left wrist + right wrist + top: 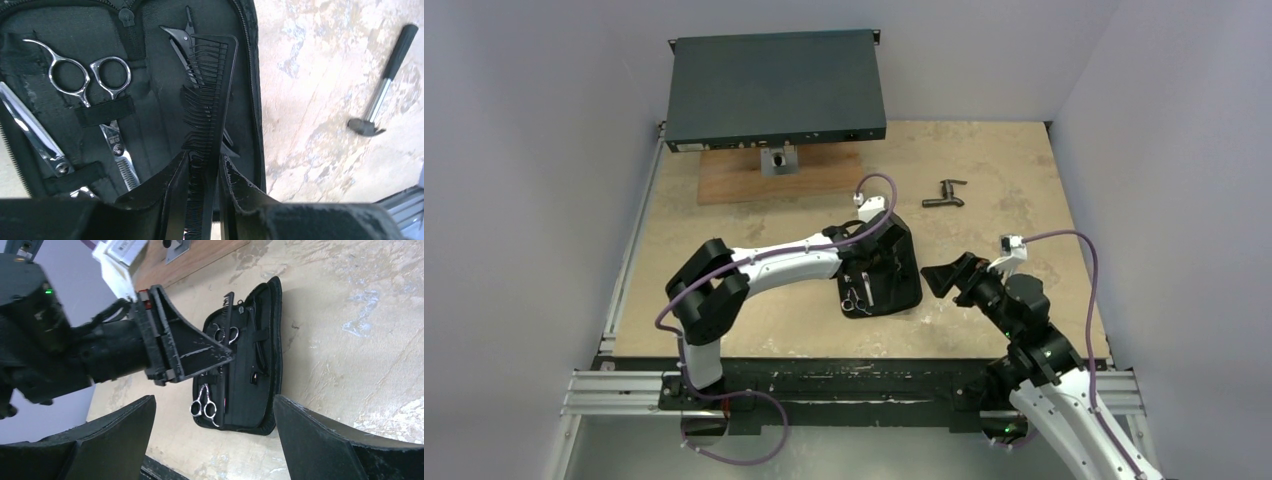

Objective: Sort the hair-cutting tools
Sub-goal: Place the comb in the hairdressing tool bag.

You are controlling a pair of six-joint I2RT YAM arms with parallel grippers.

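A black zip case (902, 290) lies open in the middle of the table. My left gripper (204, 159) is shut on a slim black comb (212, 100), which runs away from the fingers over the case's right half. Under the comb lies a thin black clip (176, 36). Silver scissors (87, 75) sit strapped in the case's left half, and a second silver pair (205, 407) shows at the case's near end. My right gripper (215, 440) hangs open to the right of the case (260, 385), holding nothing. In the top view the left gripper (871, 258) is over the case.
A small hammer (382, 97) with a black grip lies on the bare table right of the case, seen as the hammer (944, 193) beyond it in the top view. At the back, a dark flat box (774, 88) rests on a wooden board (774, 180).
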